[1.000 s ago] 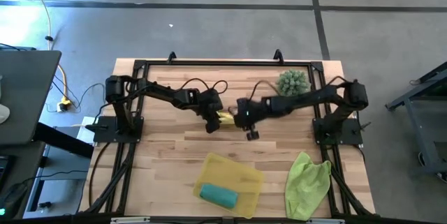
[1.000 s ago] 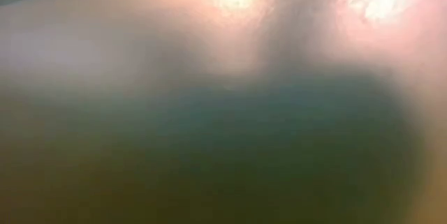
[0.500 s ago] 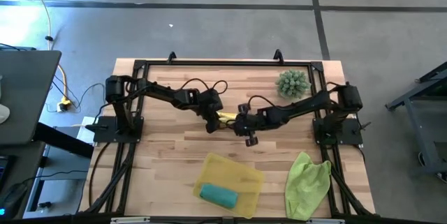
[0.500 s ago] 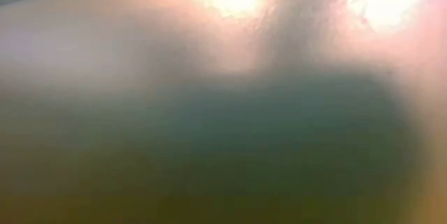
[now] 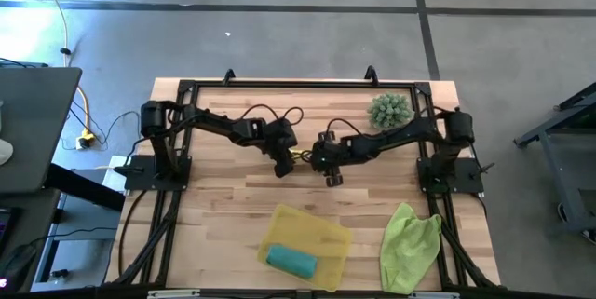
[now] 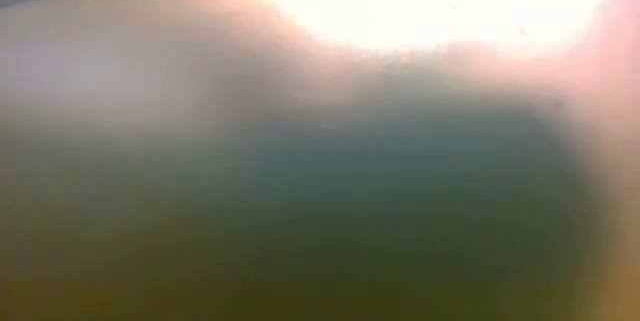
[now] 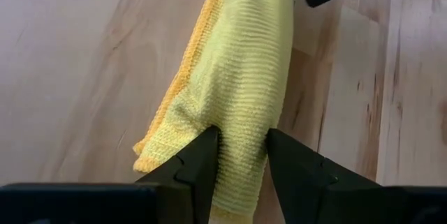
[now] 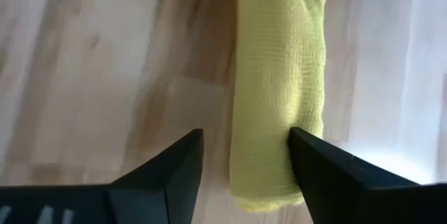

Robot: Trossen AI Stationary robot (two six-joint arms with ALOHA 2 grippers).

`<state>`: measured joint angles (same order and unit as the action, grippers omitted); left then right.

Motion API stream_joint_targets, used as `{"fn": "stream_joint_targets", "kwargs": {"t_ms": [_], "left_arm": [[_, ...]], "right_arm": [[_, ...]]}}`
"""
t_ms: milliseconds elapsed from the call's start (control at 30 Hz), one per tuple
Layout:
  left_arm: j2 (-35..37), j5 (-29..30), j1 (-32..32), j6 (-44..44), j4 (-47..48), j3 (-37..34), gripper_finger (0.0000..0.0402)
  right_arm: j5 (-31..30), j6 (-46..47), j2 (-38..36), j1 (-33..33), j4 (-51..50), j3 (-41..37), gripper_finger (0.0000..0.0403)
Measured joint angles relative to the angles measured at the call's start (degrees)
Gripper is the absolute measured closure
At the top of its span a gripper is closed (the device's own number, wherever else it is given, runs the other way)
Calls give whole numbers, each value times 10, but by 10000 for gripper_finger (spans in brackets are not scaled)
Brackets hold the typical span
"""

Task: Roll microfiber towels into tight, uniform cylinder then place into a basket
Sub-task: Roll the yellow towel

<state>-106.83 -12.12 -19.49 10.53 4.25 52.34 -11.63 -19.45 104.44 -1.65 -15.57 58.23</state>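
Two grippers meet at the centre of the high view, over the middle of the wooden table (image 5: 223,197), with the yellow towel (image 5: 301,156) between them. The left gripper (image 5: 282,168) reaches in from the left of the frame; in its wrist view its two dark fingers (image 7: 192,172) pinch the near end of the rolled yellow towel (image 7: 244,84), the cloth squeezed in the narrow gap and stretching away toward the top of that picture. The right gripper (image 5: 331,176) comes in from the right of the frame. In its own wrist view its jaws stand spread wide, the towel (image 8: 279,91) lying between them nearer one finger (image 8: 328,175), with bare wood on the other side; it is not clamped there.

Lower in the high view, below centre, the yellow basket (image 5: 321,232) sits on the table with the rolled teal towel (image 5: 291,261) lying inside it at its lower left part. The lime green towel (image 5: 410,243) lies unrolled and crumpled at the lower right, well apart from the basket. A spiky green plant (image 5: 390,110) stands in the upper right part of the table, beside the right arm.

The low view shows only a blurred glow and dark haze. No brand, label or writing can be read in any view.
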Motion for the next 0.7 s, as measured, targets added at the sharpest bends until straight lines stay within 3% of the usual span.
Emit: {"fn": "stream_joint_targets", "kwargs": {"t_ms": [267,600,700], "left_arm": [[17,-18,3,-4,-4,-2,282],[69,-18,14,-44,50,-3,282],[78,-11,22,-71,74,-3,282]], "right_arm": [[23,32,49,-31,3,4,239],[22,123,55,-41,14,4,384],[46,150,54,-44,19,3,390]]}}
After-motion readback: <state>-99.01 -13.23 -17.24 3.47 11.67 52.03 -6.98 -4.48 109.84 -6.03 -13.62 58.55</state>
